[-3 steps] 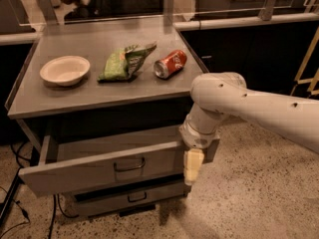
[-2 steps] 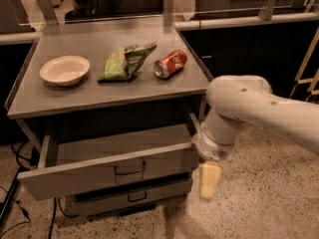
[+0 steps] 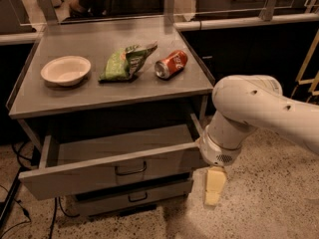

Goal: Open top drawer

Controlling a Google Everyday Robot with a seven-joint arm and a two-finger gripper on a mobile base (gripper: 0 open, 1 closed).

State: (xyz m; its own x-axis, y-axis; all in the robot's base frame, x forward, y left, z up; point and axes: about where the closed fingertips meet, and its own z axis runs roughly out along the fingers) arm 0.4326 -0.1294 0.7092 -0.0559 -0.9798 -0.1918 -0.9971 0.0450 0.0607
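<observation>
The top drawer (image 3: 114, 169) of the grey cabinet stands pulled out, its shallow grey inside showing. A dark loop handle (image 3: 131, 171) sits at the centre of its front. My gripper (image 3: 214, 185) hangs off the white arm to the right of the drawer's front corner, clear of the handle, pointing down over the floor. It holds nothing.
On the cabinet top (image 3: 99, 96) lie a white bowl (image 3: 65, 69), a green chip bag (image 3: 124, 62) and a red soda can (image 3: 171, 64) on its side. A lower drawer (image 3: 132, 195) sits below. Cables (image 3: 20, 203) lie on the speckled floor at left.
My arm has drawn back to the right, away from the drawer front. The drawer stays pulled out.
</observation>
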